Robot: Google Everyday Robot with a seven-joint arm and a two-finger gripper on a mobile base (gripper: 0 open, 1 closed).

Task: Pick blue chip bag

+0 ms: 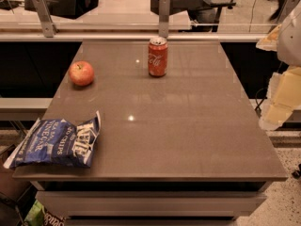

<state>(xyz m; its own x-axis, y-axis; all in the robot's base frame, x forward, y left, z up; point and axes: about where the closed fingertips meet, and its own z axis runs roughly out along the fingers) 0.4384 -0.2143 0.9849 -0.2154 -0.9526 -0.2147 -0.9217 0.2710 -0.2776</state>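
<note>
We see the blue chip bag [56, 144] lying flat on the near left corner of the table [188, 126], its left end jutting past the edge. A red apple [81, 73] sits farther back on the left side. A red soda can [158, 56] stands upright near the far edge, well apart from the bag. The gripper [277, 105] hangs beyond the table's right side, far from the bag; it is spread open.
</note>
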